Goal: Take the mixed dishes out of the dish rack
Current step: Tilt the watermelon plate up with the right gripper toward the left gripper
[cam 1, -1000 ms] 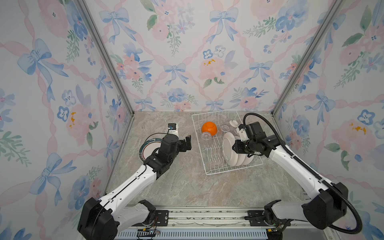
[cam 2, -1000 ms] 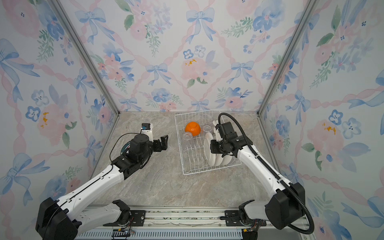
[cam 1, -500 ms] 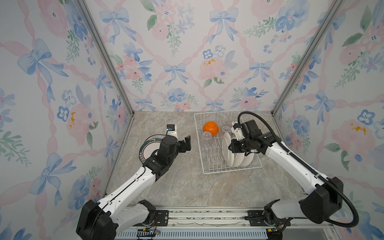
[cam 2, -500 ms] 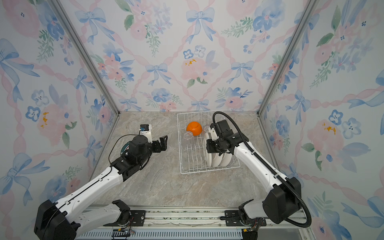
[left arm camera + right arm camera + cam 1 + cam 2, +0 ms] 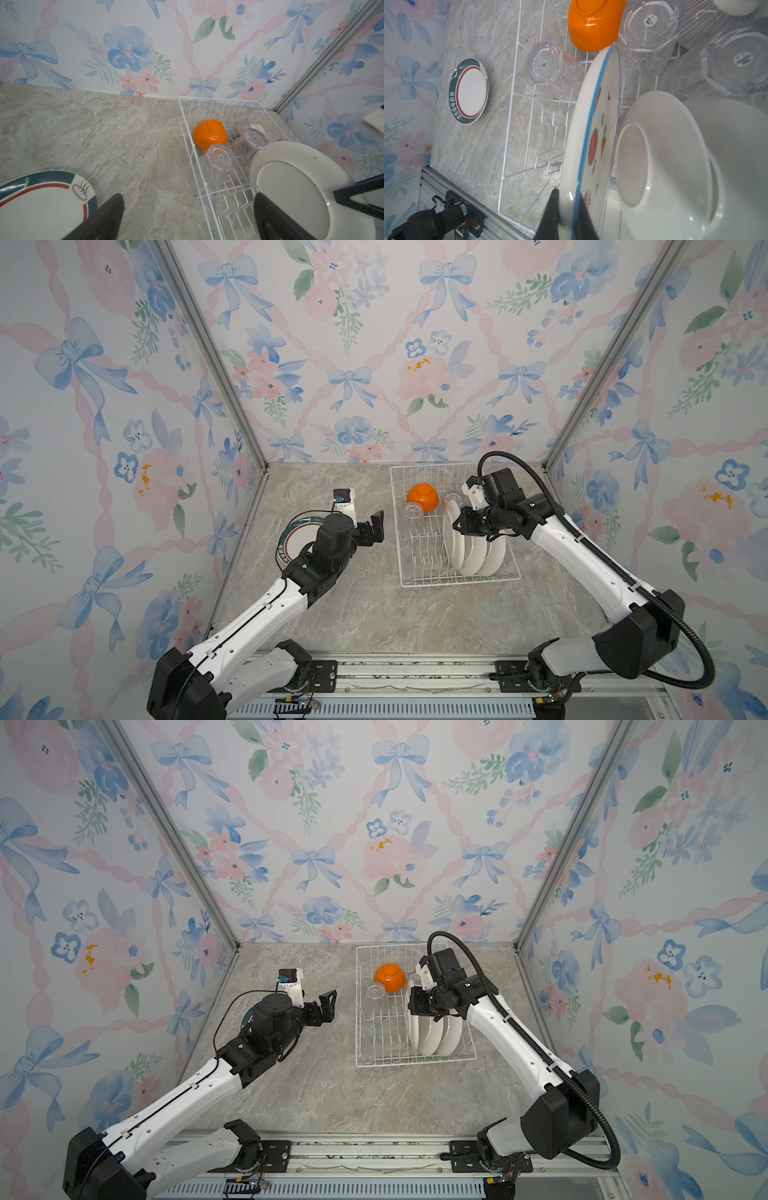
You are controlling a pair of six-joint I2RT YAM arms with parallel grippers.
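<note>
Right wrist view puts the right tool (image 5: pixel 566 199) pressed onto the blue rim of the strawberry plate (image 5: pixel 593 124), one finger on its white back and one on its painted face. That plate stands on edge in the dish rack (image 5: pixel 508 143), the nearest of three to the open prongs, with two more white plates (image 5: pixel 664 166) just behind it. My judgement is that the step in hand is drawing it out. That goes best straight up along the prongs, without tilt, so the rim neither snags a wire nor knocks its neighbour. The pinch sits near the edge, so a slow lift guards against the plate swinging. Left tool (image 5: pixel 372 531) hangs spread wide over the bench (image 5: pixel 374 614), between the rack and the green-rimmed plate (image 5: pixel 291 539) lying flat, gripping nothing.
</note>
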